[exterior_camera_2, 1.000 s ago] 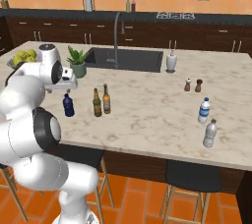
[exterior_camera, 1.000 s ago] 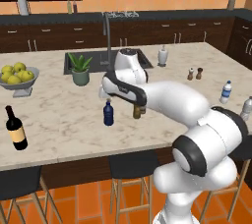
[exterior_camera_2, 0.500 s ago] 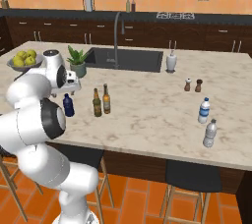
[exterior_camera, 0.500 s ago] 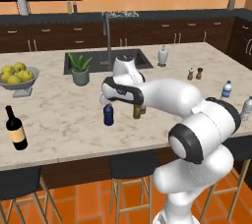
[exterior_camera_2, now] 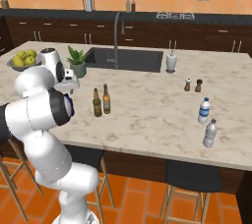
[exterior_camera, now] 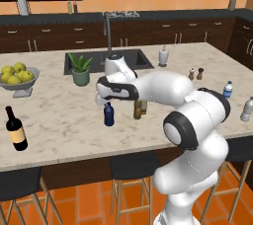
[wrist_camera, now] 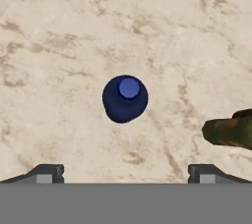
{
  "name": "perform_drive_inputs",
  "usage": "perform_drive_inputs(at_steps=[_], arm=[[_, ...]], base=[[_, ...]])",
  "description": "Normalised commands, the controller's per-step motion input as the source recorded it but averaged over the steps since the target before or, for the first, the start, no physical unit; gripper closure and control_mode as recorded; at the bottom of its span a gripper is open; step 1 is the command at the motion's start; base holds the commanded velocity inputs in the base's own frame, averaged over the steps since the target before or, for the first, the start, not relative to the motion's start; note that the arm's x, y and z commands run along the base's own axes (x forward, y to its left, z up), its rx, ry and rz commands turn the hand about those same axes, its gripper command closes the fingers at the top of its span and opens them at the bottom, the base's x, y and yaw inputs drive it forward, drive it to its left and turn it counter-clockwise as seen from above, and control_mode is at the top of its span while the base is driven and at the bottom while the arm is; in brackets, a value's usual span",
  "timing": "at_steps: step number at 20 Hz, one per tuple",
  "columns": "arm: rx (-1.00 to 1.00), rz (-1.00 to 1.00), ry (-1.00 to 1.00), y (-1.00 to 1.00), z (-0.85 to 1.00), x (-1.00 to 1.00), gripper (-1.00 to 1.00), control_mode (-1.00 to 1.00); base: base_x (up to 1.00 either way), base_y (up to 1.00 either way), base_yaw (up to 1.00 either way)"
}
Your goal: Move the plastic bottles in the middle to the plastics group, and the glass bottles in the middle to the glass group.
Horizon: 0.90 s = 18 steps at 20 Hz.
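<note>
Descending off-centre, the empty, fully spread gripper (wrist_camera: 125, 173) could topple the squat dark blue plastic bottle (wrist_camera: 125, 98) into the neighbouring olive green glass bottle (wrist_camera: 229, 130).

Arm: I am reaching forward and to my left from the base, elbow bent high, forearm running level across the counter.

Wrist: I am turning it so the hand is pointing straight down.

Gripper (wrist_camera: 126, 173): I am holding the jaws spread wide, the two dark fingertips (wrist_camera: 47, 173) standing well apart. I am gripping nothing and touching nothing.
</note>
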Motion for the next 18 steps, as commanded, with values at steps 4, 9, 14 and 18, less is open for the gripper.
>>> perform_drive_inputs(at_steps=[4, 9, 14, 18], arm=[[0.0, 0.0, 0.0, 0.01, -0.38, 0.22, -1.0, -1.0], [0.0, 0.0, 0.0, 0.05, -0.17, 0.11, -1.0, -1.0], [0.07, 0.03, -0.04, 0.02, -0.14, 0.02, -1.0, -1.0], [0.04, 0.02, -0.03, 0.0, -0.14, 0.2, -1.0, -1.0]], base=[[0.0, 0.0, 0.0], [0.0, 0.0, 0.0], [0.0, 0.0, 0.0], [0.0, 0.0, 0.0]])
